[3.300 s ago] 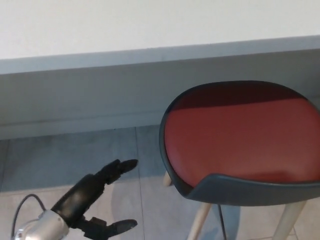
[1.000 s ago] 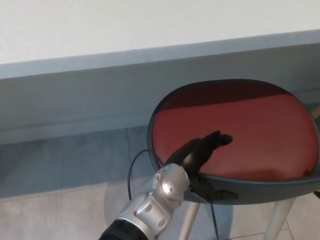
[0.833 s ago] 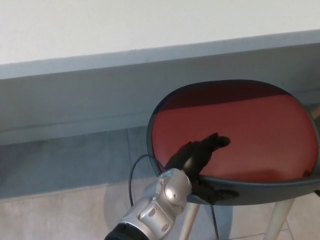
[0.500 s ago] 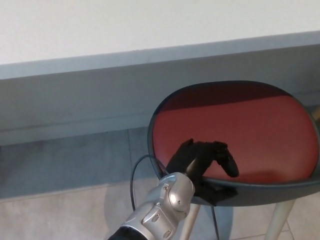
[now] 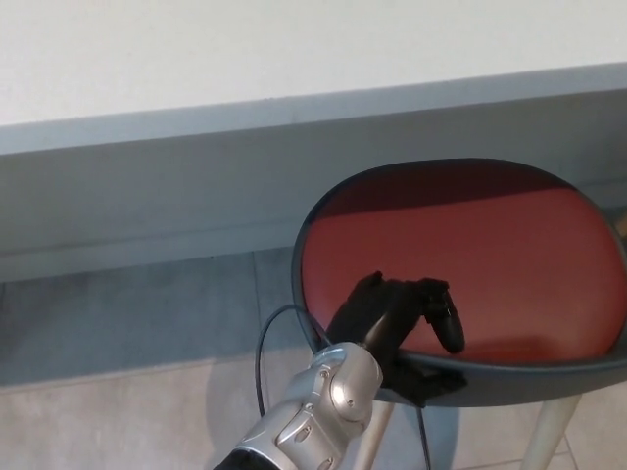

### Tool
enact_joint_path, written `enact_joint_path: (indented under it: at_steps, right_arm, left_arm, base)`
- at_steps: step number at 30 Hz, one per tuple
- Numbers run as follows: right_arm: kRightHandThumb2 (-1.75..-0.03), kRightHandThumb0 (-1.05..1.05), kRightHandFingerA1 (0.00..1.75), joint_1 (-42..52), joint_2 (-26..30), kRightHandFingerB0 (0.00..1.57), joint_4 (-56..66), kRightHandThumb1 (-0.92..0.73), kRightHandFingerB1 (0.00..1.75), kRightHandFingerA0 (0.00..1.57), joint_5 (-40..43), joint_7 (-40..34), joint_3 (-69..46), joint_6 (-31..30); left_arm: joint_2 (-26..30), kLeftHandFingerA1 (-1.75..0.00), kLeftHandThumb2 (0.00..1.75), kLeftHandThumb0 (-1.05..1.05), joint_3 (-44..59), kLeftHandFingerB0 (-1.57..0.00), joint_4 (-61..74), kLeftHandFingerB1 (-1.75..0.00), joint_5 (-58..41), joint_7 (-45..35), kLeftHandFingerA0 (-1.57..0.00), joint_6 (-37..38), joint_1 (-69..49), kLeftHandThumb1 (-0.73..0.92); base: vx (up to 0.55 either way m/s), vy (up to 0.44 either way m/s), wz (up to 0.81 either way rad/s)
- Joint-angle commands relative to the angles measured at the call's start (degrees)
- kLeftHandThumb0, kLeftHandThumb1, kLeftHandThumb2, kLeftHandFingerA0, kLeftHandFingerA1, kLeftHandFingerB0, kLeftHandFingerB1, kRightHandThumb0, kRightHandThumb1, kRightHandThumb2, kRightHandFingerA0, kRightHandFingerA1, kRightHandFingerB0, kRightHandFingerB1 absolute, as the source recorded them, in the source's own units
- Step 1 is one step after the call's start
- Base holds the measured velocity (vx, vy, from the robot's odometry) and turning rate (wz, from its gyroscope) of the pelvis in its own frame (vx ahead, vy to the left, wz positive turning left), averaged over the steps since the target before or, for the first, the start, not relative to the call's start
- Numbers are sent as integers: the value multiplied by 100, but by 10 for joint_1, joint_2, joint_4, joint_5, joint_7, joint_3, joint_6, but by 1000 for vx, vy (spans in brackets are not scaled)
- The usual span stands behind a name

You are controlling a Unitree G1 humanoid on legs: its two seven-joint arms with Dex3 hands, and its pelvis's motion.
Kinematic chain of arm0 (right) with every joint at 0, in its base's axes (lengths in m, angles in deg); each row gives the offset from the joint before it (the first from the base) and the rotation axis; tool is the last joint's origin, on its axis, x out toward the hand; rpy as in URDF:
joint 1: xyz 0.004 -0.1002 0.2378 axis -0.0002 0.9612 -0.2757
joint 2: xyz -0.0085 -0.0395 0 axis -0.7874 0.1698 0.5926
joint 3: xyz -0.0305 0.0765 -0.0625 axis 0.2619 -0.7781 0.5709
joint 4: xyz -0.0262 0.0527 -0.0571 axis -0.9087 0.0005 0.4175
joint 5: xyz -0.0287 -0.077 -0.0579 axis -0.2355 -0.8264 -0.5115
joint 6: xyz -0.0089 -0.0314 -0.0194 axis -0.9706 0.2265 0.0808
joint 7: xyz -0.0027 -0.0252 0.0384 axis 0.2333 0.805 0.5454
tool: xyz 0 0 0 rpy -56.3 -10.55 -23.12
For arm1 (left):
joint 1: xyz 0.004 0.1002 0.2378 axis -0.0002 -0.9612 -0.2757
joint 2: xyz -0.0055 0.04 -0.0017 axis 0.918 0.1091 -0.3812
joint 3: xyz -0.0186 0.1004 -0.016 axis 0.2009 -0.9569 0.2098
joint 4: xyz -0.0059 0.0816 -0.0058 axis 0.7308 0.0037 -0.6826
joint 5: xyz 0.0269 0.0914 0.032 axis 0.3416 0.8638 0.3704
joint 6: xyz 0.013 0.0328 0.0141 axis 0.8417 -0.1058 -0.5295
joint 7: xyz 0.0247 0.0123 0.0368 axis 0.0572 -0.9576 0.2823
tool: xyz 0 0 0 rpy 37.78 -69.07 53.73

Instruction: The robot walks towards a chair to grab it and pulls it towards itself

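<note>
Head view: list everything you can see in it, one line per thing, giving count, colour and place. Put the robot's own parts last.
chair: one, red seat with a dark grey rim, right half of the picture
chair legs: two show, pale wood, below the seat at the bottom edge
table edge: one, white top with a grey side, across the upper half
floor: grey tiles, lower left
cable: one, black, looping beside the wrist, left of the seat
left hand: one, black, fingers curled over the seat's front rim, thumb under the rim
left wrist: one, silver, bottom centre
right hand: not in view
</note>
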Motion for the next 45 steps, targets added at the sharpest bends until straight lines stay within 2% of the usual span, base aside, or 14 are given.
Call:
enact_joint_path:
  at_steps: [1, 7, 9, 11, 13, 15, 21, 25, 26, 29, 30, 36, 37, 45]
  right_arm:
    - [-126, -21, 174, 43, 0, 70, 53, -57, 161, 85, -73, 4, 58, 176]
    - [-121, -21, 172, 98, 3, 71, 72, -60, 153, 84, -70, -34, 59, 241]
    - [-119, -23, 173, 117, 7, 73, 80, -59, 154, 91, -76, -50, 61, 254]
    - [-126, -22, 172, 145, 10, 68, 97, -56, 153, 80, -51, -31, 50, 265]
    - [-128, -23, 173, 179, 14, 69, 117, -55, 154, 83, -37, -30, 40, 266]
    - [-128, -30, 174, 199, 17, 73, 113, -55, 156, 91, -32, -35, 33, 288]
    - [-132, -27, 175, 246, 0, 70, 98, -51, 155, 84, 10, -30, 2, 324]
    - [-122, -28, 175, 268, -19, 71, 98, -58, 157, 89, 46, -14, -23, 359]
    - [-113, -28, 174, 275, -25, 65, 100, -61, 154, 78, 55, -10, -27, 370]
    - [-116, -28, 175, 300, -36, 70, 136, -62, 156, 90, 76, -1, -40, 368]
    - [-116, -29, 175, 311, -38, 67, 152, -59, 156, 81, 80, 0, -43, 369]
    - [-123, -24, 175, 358, -44, 68, 234, -57, 154, 83, 79, 5, -64, 371]
    - [-123, -25, 175, 362, -40, 73, 245, -56, 154, 92, 73, 7, -66, 378]
    - [-131, -20, 170, 407, -48, 74, 317, -52, 149, 83, 75, 24, -91, 391]
  left_arm:
    - [42, -175, 106, -24, -21, -69, -21, -156, 34, 32, -77, 4, -62, 63]
    - [93, -175, 95, -25, -16, -71, 11, -147, 42, 26, -74, 21, -61, 68]
    - [117, -175, 99, -24, -5, -70, 49, -151, 37, 14, -74, 27, -67, 66]
    - [152, -175, 106, -21, 9, -70, 104, -154, 36, 5, -76, 44, -86, 61]
    - [189, -175, 126, -24, 31, -76, 144, -156, 27, 17, -86, 87, -121, 50]
    - [207, -175, 130, -23, 47, -77, 182, -156, 22, 16, -88, 81, -153, 46]
    - [249, -175, 125, -23, 106, -74, 237, -153, -3, 47, -86, 117, -253, 48]
    - [264, -175, 127, -20, 137, -73, 257, -154, -11, 80, -84, 158, -321, 49]
    - [269, -175, 129, -21, 145, -71, 267, -155, -11, 83, -82, 164, -339, 49]
    - [273, -175, 120, -21, 170, -66, 285, -153, -20, 85, -77, 182, -379, 55]
    - [273, -175, 118, -21, 181, -64, 292, -151, -24, 86, -74, 187, -394, 55]
    - [253, -175, 116, -19, 216, -64, 334, -152, -20, 101, -71, 208, -463, 54]
    - [249, -175, 116, -17, 217, -59, 343, -158, -18, 106, -70, 214, -480, 50]
    - [225, -175, 112, -26, 222, -64, 336, -149, -6, 144, -72, 302, -556, 54]
  base:
    - [0, 0, 0]
    - [0, 0, 0]
    - [0, 0, 0]
    - [0, 0, 0]
    - [0, 0, 0]
    - [0, 0, 0]
    - [0, 0, 0]
    - [0, 0, 0]
    - [0, 0, 0]
    - [0, 0, 0]
    - [0, 0, 0]
    - [0, 0, 0]
    - [0, 0, 0]
    - [0, 0, 0]
